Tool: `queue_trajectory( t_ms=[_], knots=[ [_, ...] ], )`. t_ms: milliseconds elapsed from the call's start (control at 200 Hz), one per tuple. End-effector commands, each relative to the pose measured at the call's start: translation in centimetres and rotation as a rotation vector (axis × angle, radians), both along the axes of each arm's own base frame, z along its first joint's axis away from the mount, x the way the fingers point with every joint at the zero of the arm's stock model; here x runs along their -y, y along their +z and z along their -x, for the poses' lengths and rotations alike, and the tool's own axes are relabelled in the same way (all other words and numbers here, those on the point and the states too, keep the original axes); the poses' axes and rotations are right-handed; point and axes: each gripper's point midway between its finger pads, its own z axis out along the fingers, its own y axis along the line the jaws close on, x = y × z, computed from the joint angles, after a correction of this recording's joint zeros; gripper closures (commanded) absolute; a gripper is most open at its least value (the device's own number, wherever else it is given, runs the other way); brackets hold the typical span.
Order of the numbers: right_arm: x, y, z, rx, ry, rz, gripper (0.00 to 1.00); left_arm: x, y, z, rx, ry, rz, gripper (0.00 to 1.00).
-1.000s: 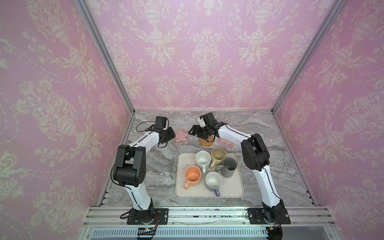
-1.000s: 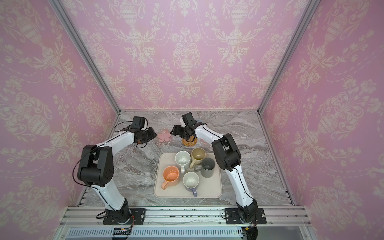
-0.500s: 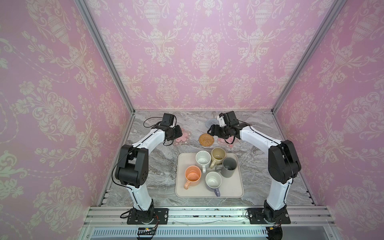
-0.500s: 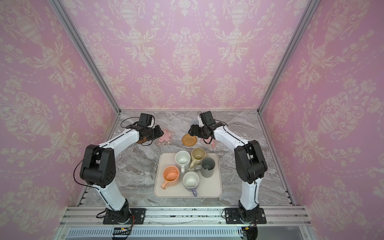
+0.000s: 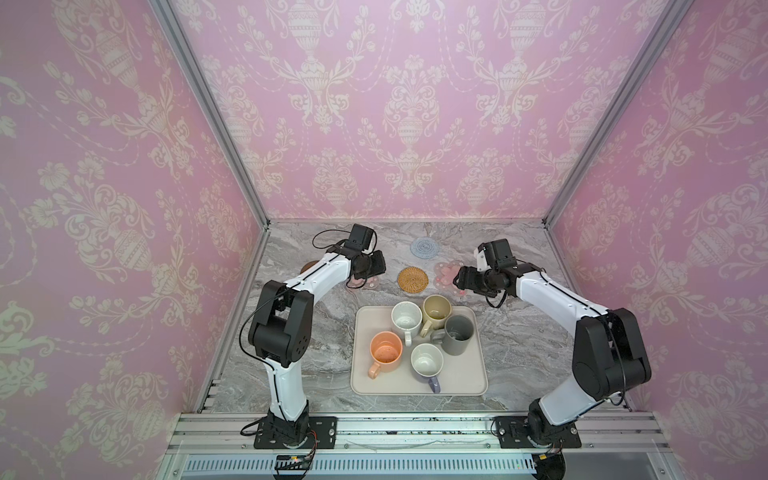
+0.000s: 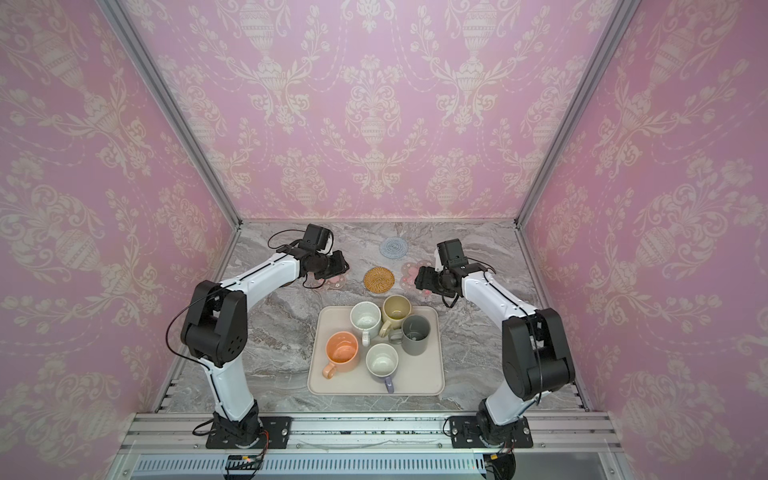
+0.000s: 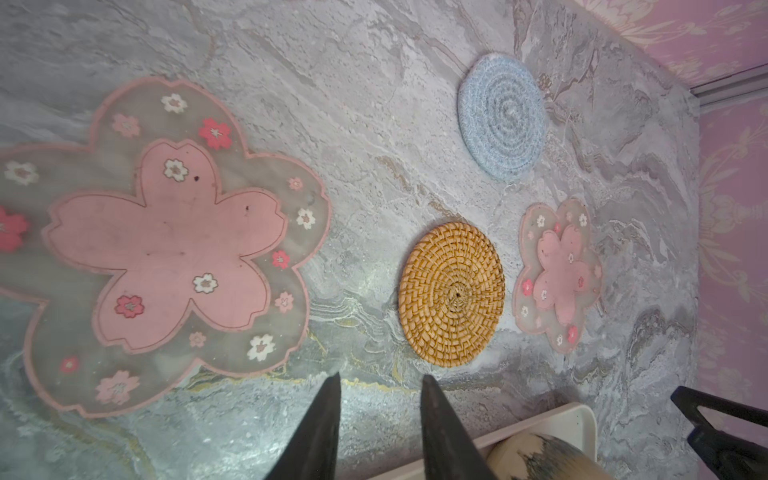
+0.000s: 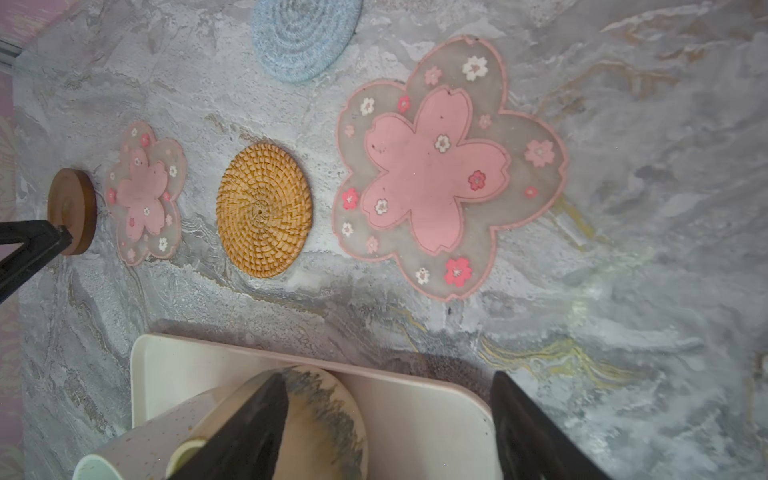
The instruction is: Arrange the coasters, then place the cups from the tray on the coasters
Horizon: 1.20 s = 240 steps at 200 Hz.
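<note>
- Five coasters lie flat on the marble table (image 5: 519, 332). The brown coaster (image 5: 306, 267), left flower coaster (image 7: 166, 245), rattan coaster (image 5: 412, 279) and right flower coaster (image 8: 440, 166) form a row beyond the tray (image 5: 457, 388). The blue coaster (image 5: 426, 247) sits alone behind them, nearer the back wall.
- All five cups stand upright on the tray, none yet on a coaster: white cup (image 5: 405, 320), beige cup (image 5: 437, 309), grey cup (image 5: 458, 334), orange cup (image 5: 386, 347) and lavender cup (image 5: 427, 359).
- The left gripper (image 7: 380, 376) hangs over bare table just beside the left flower coaster, its fingers a narrow gap apart and holding nothing.
- The right gripper (image 8: 390, 376) hovers by the tray's far right corner, fingers spread wide and empty. In the right wrist view one finger crosses the beige cup and the other stands at the tray's corner.
- The relation that counts: the beige cup lies just on the near side of the right gripper, so that arm looks the closer one for a first pick.
- The beige cup's handle points back toward the robot, tucked in among the white and grey cups, which leaves its far rim as the free side.
- The white and orange cups lie nearer the left arm.
</note>
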Motion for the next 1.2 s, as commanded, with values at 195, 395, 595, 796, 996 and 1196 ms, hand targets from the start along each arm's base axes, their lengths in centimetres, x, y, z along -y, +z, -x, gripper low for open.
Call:
queue_trajectory(
  t_ms=[195,395,595,796,996,1196],
  knots=[
    [2.8,-0.5,1.2,-0.006,-0.046,0.006,0.22,5.0,-1.7,0.1,-0.053,-0.084,0.015,0.65],
    [3.6,-0.8,1.3,-0.012,-0.072,-0.004,0.22,7.6,-3.3,0.2,-0.087,-0.124,0.035,0.66],
    [3.9,-0.9,1.2,-0.015,-0.089,-0.009,0.23,9.3,-4.9,0.2,-0.114,-0.139,0.051,0.68],
    [3.9,-0.9,1.0,-0.015,-0.109,-0.022,0.23,10.1,-6.4,0.0,-0.131,-0.14,0.058,0.71],
    [3.9,-1.2,1.0,-0.022,-0.122,-0.032,0.24,10.3,-7.7,-0.3,-0.144,-0.136,0.057,0.75],
    [3.9,-1.3,0.9,-0.026,-0.125,-0.031,0.24,10.0,-8.1,-0.6,-0.149,-0.124,0.03,0.78]
  ],
)
